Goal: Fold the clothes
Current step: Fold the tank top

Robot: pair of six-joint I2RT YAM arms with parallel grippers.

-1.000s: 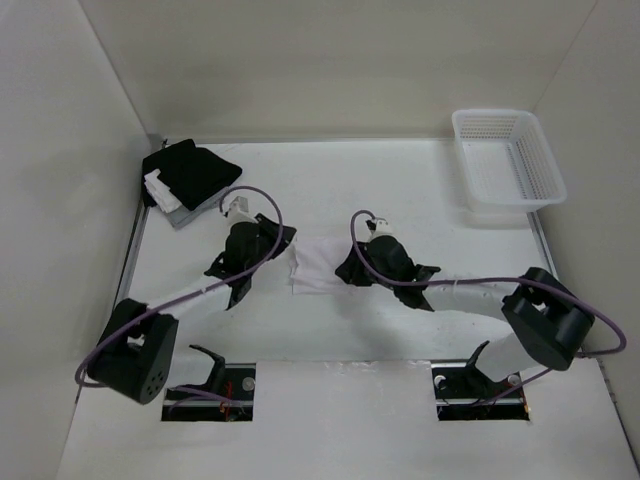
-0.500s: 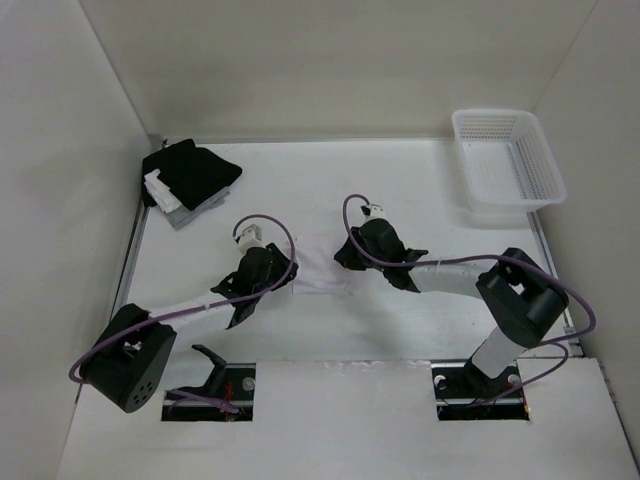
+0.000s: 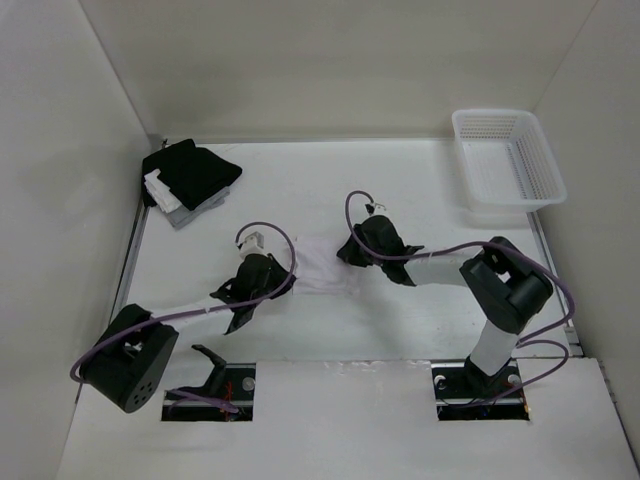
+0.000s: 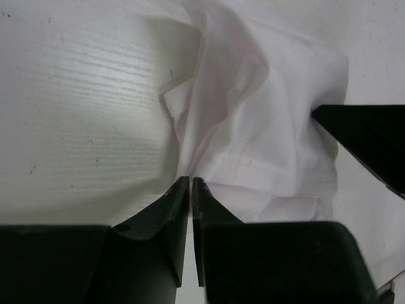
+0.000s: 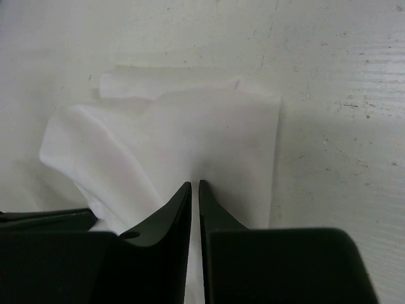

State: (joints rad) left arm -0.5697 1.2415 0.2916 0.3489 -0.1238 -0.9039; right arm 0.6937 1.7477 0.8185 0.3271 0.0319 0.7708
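Top external: left tool [image 3: 287, 273], right tool [image 3: 349, 259] pinch clothes [image 3: 318, 266] opposite edges.

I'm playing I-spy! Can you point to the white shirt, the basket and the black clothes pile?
white shirt [image 3: 318, 268]: top view, middle of the crumpled cloth.
basket [image 3: 510, 207]: top view, its near wall.
black clothes pile [image 3: 195, 170]: top view, the black top layer.

The clothes [image 4: 259, 120]: thin matt cloth
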